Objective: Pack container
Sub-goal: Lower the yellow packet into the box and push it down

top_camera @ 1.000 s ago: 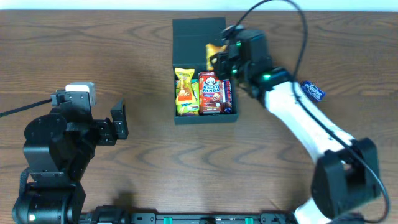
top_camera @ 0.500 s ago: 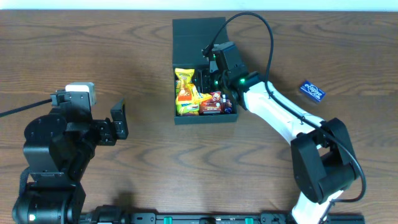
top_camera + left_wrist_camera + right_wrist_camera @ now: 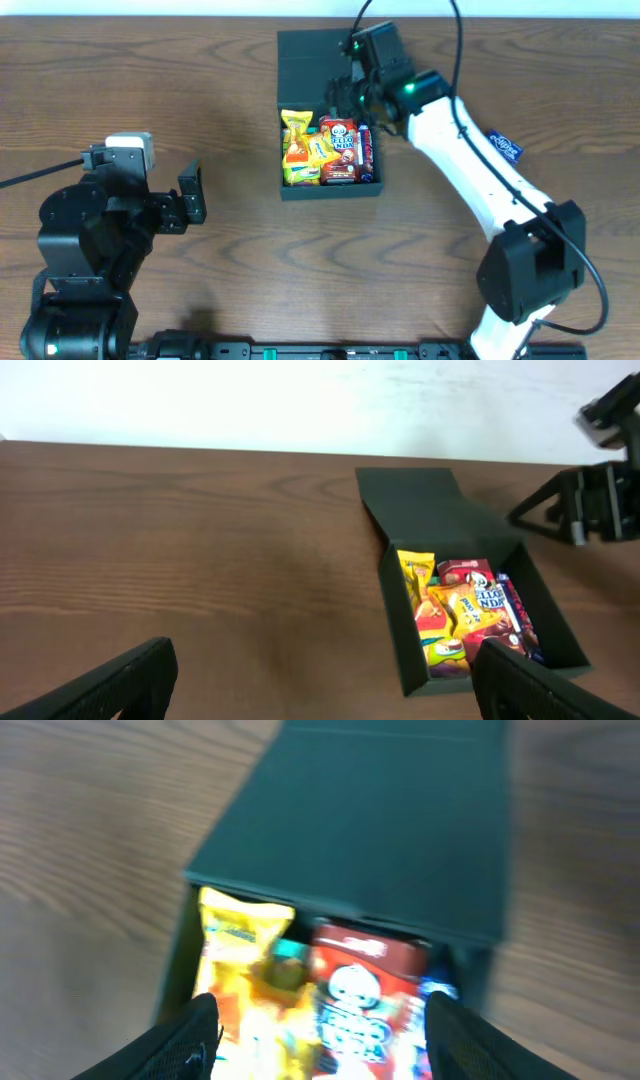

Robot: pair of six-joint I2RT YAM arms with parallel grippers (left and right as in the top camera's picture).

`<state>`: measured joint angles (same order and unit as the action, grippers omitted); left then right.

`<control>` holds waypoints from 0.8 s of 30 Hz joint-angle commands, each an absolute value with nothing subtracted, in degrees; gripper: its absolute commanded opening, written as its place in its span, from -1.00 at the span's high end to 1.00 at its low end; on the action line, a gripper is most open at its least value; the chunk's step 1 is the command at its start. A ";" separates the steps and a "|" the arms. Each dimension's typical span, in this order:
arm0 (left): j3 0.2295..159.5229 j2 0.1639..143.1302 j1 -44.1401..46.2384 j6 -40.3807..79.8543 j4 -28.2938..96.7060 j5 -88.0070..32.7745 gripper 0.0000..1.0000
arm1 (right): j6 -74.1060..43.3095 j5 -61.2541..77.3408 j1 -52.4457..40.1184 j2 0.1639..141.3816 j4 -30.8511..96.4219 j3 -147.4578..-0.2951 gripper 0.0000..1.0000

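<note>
Matte black rectangular cardboard container [image 3: 330, 190] sits on the wooden tabletop [image 3: 200, 80], flap lid [image 3: 318, 52] open, colourful snack packets [image 3: 325, 150] inside. Right end effector [image 3: 325, 1020] hovers over its hinge end, jaws apart, empty; left end effector [image 3: 320, 670] is open, well left of it. Next, likely: fetch the small blue packet [image 3: 503, 146] lying right of the container.

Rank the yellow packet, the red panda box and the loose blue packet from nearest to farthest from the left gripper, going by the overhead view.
From the left gripper:
1. Yellow packet, at the container's left side.
2. Red panda box, beside it, mid-container.
3. Blue packet, alone at the far right, outside the container.
</note>
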<state>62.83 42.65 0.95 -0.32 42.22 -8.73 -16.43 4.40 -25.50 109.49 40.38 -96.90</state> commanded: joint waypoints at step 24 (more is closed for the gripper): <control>63.64 42.76 0.67 -1.30 42.24 -8.40 -0.90 | -15.27 -5.32 -37.17 120.62 47.48 -101.41 -0.21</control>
<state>62.83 42.65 0.95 -0.32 42.22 -8.73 -12.47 -2.39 -37.08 118.98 46.92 -99.92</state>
